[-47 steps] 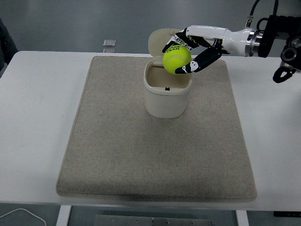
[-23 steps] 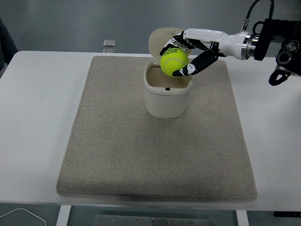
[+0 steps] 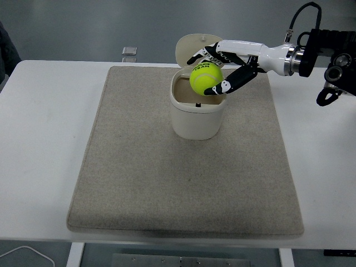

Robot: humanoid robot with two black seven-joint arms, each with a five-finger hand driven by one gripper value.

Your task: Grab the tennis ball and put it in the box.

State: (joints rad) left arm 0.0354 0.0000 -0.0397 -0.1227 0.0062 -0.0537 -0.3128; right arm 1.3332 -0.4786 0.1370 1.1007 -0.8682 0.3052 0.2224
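A yellow-green tennis ball hangs just over the mouth of the cream box, overlapping its far right rim. The box stands upright on the beige mat, and its round lid is tipped open at the back. My right hand reaches in from the right edge and holds the ball. Its fingers arch over the top of the ball and the black thumb presses under its right side. The grip looks loose. The inside of the box is mostly in shadow.
The mat covers most of the white table. A small clear block lies at the table's far edge, left of the box. A white cable loops below the near left corner. Something dark shows at the left edge.
The ball has moved a little left and down, closer to the box mouth. The thumb dropped with it while the fingers stayed up, so the hand looks wider.
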